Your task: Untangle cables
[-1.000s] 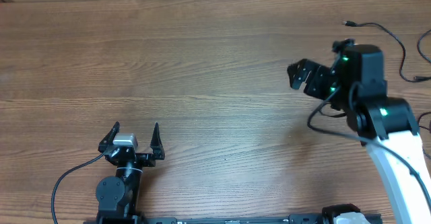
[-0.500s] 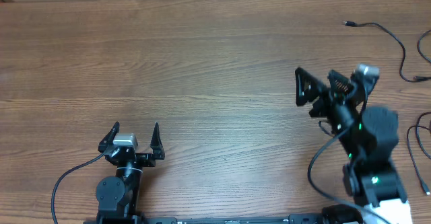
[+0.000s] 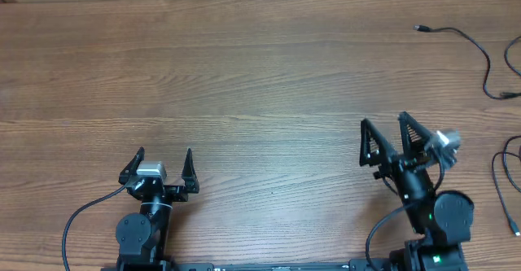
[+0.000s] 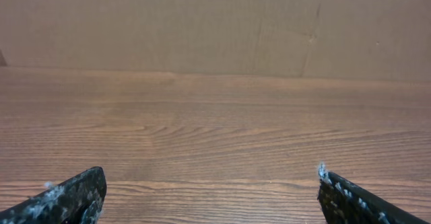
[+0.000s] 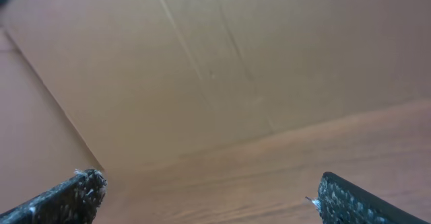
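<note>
Thin black cables lie at the table's right edge in the overhead view: one strand (image 3: 472,43) with a small plug end curves across the far right corner, and another (image 3: 501,181) runs down the right edge. My right gripper (image 3: 383,131) stands open at the near right, left of those cables, with nothing between its fingers. My left gripper (image 3: 160,159) rests open at the near left, far from the cables and holding nothing. Each wrist view shows only bare wood between the fingertips (image 4: 77,194) (image 5: 350,197); no cable appears there.
A brown cardboard wall (image 4: 202,22) stands along the table's far edge. A thicker black wire (image 3: 81,218) loops from the left arm's base at the near left. The wooden tabletop (image 3: 244,84) spreads between the two arms.
The right arm has drawn back from the far right toward the near edge, its gripper swinging up to level and staying open. The left arm has not moved.
</note>
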Tool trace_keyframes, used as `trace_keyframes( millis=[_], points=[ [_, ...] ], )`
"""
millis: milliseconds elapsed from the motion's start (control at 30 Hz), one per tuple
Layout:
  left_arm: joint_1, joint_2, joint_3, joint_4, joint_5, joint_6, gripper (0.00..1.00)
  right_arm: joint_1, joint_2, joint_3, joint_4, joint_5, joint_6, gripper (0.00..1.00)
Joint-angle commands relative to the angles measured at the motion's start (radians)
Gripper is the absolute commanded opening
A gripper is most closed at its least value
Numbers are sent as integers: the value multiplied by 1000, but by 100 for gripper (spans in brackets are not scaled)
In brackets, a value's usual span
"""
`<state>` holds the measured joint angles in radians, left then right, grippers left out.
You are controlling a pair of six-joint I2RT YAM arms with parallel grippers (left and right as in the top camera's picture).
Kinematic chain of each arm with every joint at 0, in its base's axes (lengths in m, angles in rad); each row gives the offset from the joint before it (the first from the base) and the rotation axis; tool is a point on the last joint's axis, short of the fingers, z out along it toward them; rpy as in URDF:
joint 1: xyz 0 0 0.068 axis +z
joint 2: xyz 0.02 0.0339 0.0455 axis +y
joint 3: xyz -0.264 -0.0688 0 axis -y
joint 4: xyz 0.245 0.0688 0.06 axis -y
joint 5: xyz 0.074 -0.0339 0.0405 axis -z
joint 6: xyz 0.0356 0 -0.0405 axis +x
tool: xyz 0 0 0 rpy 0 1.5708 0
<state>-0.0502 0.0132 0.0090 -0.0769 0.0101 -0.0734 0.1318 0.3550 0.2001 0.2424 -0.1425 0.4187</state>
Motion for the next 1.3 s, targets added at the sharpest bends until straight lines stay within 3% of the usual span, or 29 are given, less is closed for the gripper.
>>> trace_keyframes(
  millis=[0,267,667,833,900,1067,1267],
  points=[
    [6,-9,-4,-1,-13,18,100,4,-78,-59,32,3,0,100],
    [6,-9,-4,-1,-13,18,100,4,-209,-188,44,2,1,100],
    [6,-9,-4,-1,-13,18,100,4,-353,-192,-181,21,-34,100],
    [6,-9,-4,-1,-13,18,100,4,-353,-192,-261,16,-136,100],
    [6,-9,-4,-1,-13,18,100,4,-353,-192,-319,-6,-245,100],
    [6,-9,-4,-1,-13,18,100,4,-353,-192,-314,-17,-419,100],
    [6,-9,-4,-1,-13,18,100,4,-353,-192,-315,-16,-506,100]
  ],
)
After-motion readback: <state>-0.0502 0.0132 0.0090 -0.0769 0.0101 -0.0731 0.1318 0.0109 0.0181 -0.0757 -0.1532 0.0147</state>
